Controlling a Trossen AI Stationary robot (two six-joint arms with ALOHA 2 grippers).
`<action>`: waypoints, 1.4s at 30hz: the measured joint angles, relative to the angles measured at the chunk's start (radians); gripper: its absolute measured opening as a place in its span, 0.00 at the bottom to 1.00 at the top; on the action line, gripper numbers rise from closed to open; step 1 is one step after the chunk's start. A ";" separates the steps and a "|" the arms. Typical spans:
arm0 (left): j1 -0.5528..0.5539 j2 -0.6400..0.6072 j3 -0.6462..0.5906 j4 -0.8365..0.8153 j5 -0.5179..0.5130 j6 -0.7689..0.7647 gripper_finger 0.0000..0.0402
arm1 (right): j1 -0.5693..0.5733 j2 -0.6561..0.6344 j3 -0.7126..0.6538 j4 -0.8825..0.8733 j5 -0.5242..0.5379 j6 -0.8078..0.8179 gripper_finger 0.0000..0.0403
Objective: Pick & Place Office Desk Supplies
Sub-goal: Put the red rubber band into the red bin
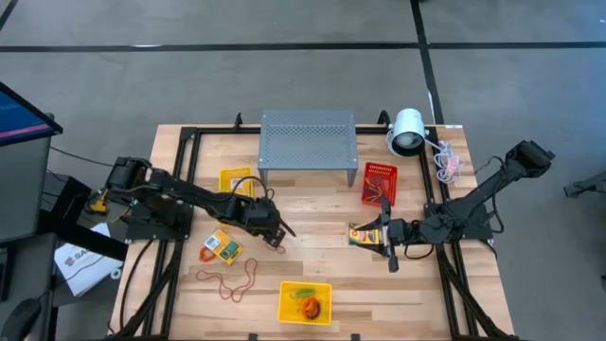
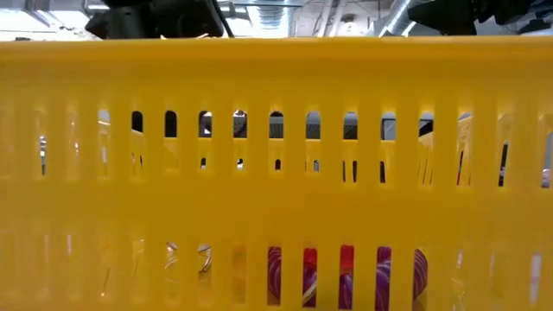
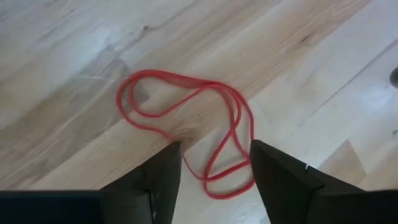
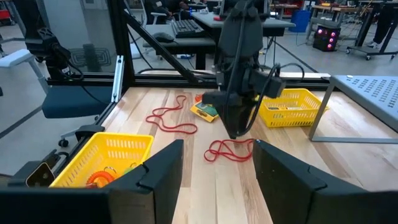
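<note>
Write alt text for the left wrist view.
A red rubber band lies in tangled loops on the pale wooden table, one end of it between the left gripper's two dark open fingers, which reach toward it.

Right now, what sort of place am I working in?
Probably a robotics lab or workshop. A butcher-block wooden table framed in black metal rails holds yellow slotted plastic baskets, and behind it stand desks with a black computer keyboard and more equipment.
</note>
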 joint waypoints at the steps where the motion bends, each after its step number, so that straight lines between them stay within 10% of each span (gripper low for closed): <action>1: 0.000 0.014 0.009 -0.004 0.000 0.000 0.46 | 0.000 0.000 0.000 0.000 0.000 0.000 0.47; 42: 0.029 0.149 0.058 -0.161 0.099 -0.060 0.36 | 0.002 0.000 0.000 0.001 -0.053 0.044 0.47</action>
